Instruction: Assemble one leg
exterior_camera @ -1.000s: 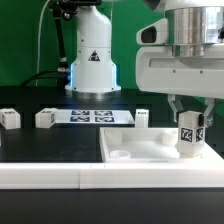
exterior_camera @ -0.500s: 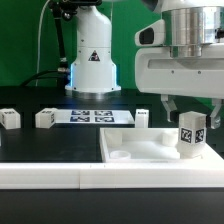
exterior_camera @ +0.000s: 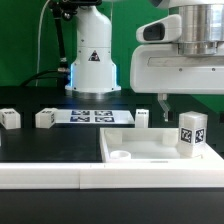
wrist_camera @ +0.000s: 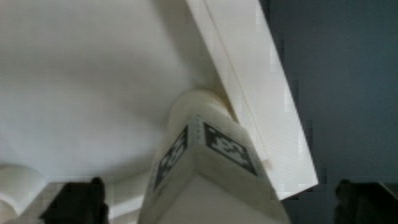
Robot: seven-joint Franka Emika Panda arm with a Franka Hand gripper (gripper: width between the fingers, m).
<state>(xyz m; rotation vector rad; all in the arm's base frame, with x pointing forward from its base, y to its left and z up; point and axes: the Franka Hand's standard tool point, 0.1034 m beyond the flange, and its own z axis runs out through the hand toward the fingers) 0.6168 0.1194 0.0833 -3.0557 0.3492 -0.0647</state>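
Now upright leg (exterior_camera: 192, 135) below the spread gripper (exterior_camera: 191, 101), untouched.

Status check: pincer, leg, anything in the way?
Pincer open, above the leg. Leg upright on the white panel, untouched. Nothing in the way.

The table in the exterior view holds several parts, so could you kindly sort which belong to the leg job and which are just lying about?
In the job: the leg standing on the white panel; the tool, open above it.

Lying about: two spare posts; another post; the marker board.
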